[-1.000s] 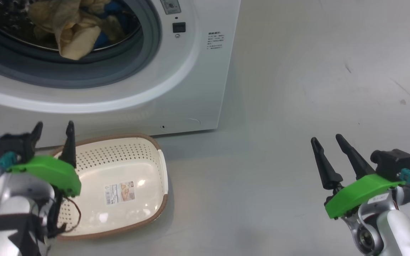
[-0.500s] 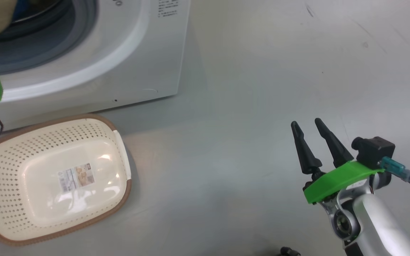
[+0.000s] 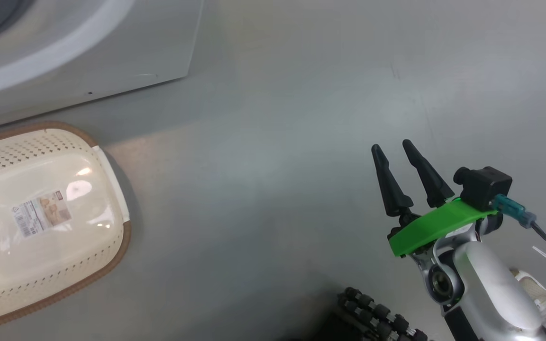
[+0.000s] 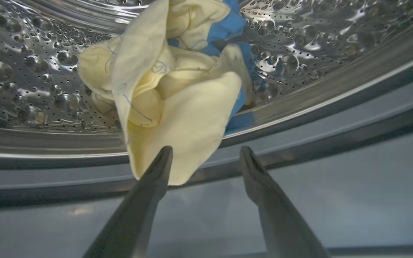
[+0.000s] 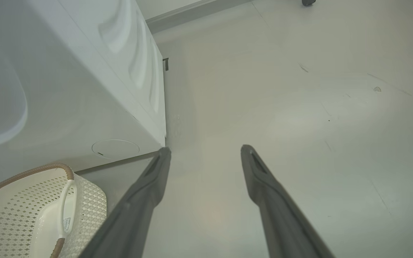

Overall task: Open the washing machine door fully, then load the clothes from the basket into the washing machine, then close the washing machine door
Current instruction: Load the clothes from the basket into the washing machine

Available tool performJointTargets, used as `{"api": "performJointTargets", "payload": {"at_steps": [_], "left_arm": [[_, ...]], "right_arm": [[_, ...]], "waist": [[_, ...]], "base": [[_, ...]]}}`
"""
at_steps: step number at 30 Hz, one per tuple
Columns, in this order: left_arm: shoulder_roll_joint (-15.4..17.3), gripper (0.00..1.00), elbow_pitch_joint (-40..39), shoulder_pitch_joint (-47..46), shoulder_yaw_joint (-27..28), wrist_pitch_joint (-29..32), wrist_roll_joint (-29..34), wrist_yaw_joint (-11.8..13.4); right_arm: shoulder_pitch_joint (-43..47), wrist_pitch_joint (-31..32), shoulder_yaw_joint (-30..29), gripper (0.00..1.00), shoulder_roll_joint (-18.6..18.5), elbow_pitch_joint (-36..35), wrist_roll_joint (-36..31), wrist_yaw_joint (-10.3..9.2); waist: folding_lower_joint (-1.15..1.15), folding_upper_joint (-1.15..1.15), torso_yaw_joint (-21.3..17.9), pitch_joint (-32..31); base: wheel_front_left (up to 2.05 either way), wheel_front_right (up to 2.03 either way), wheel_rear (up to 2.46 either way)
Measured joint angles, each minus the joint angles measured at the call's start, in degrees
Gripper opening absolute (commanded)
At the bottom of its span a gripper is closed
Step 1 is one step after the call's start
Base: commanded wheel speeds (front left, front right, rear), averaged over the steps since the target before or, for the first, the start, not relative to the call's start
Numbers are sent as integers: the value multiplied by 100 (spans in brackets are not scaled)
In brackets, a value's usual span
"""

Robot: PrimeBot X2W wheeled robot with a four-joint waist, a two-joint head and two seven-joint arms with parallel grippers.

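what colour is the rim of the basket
Brown, with a woven look, around the cream perforated basket; clearest in the head view.

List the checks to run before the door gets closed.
1. Basket empty: ok.
2. Clothes fully inside the drum: not ok, a yellow fold hangs out over the drum lip.
3. Left end effector open, nothing between its fingers: ok.
4. Right end effector open and empty above the floor: ok.
5. Washing machine door position and swing path: cannot tell.
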Motion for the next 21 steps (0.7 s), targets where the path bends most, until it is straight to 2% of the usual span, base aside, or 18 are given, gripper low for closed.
{"api": "performJointTargets", "payload": {"at_steps": [11, 14, 15, 16, 17, 18, 21], "left_arm": [[47, 100, 455, -251, -45, -174, 209, 341], [45, 100, 605, -337, -85, -158, 234, 366], [43, 33, 650, -354, -91, -105, 233, 396], [43, 15, 710, -378, -108, -74, 233, 417], [43, 15, 760, -391, -118, -66, 235, 439], [44, 0, 798, -391, -151, -58, 258, 469], [54, 0, 853, -418, -196, -33, 289, 510]], "right_arm": [[-63, -55, 108, 100, -1, 62, 0, 0], [-63, -78, 125, 100, -4, 59, 1, 0], [-63, -78, 126, 100, -7, 58, 2, 0], [-63, -78, 126, 100, -10, 58, 4, 0], [-63, -78, 126, 100, -11, 58, 15, 0], [-62, -78, 126, 100, -12, 58, 22, 0], [-62, -79, 125, 100, -18, 51, 25, 0]], "waist": [[-1, 0, -86, 126], [-1, 0, -111, 146], [-1, 0, -118, 154], [-1, 0, -123, 160], [-1, 0, -129, 165], [-1, 0, -130, 165], [-1, 0, -126, 167]], "base": [[0, 0, 0], [0, 0, 0], [0, 0, 0], [0, 0, 0], [0, 0, 0], [0, 0, 0], [0, 0, 0]]}}
